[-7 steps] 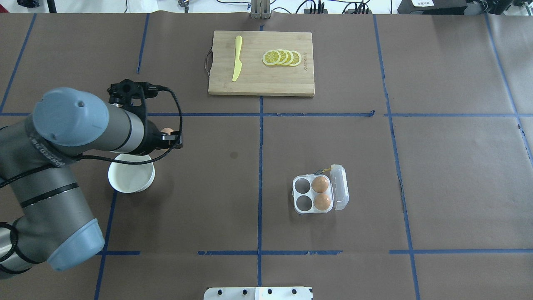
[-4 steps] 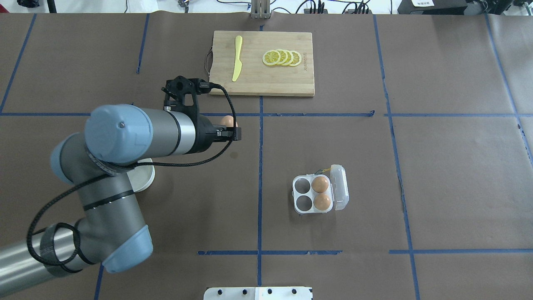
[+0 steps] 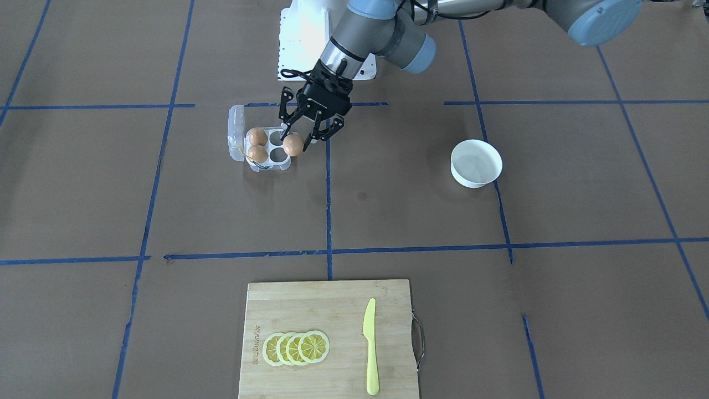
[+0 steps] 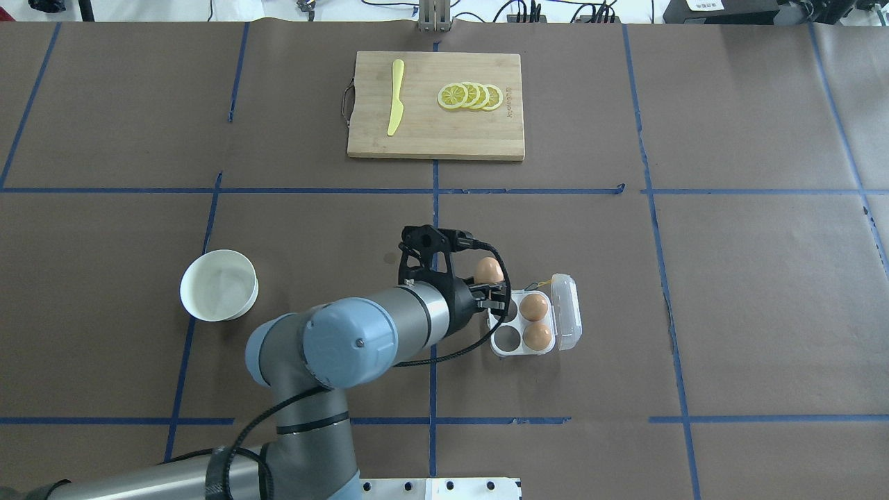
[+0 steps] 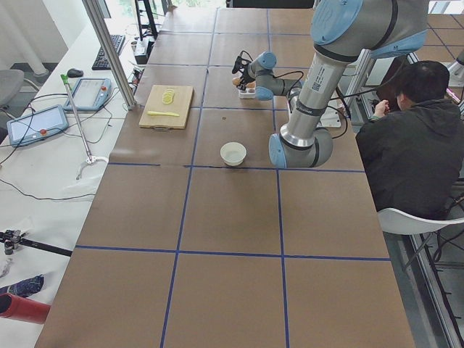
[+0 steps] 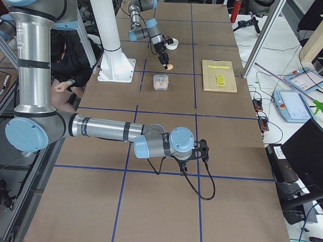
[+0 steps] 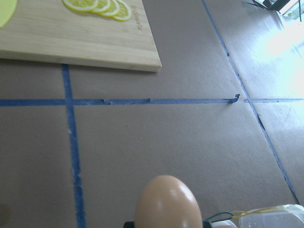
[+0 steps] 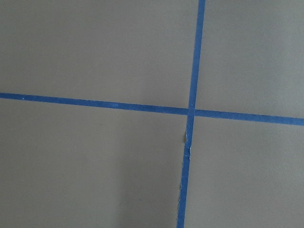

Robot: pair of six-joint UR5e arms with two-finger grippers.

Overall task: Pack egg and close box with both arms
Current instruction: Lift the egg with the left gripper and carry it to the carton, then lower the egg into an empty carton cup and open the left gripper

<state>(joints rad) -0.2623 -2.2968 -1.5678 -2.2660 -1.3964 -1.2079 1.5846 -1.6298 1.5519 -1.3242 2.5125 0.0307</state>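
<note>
Here the left end effector is clamped on the egg, seemingly raised just left of the open box; whether the right end effector is apart or together I cannot tell.

Three eggs, four lemon slices, one box

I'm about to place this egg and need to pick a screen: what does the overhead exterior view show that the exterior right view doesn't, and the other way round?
Only overhead: the carton cups are readable, two filled on its lid side and two empty nearer the arm. Only exterior right: the right gripper, parked far from the carton, and a seated person. Both: the left gripper holding the egg near the carton, plus the bowl and cutting board.
</note>
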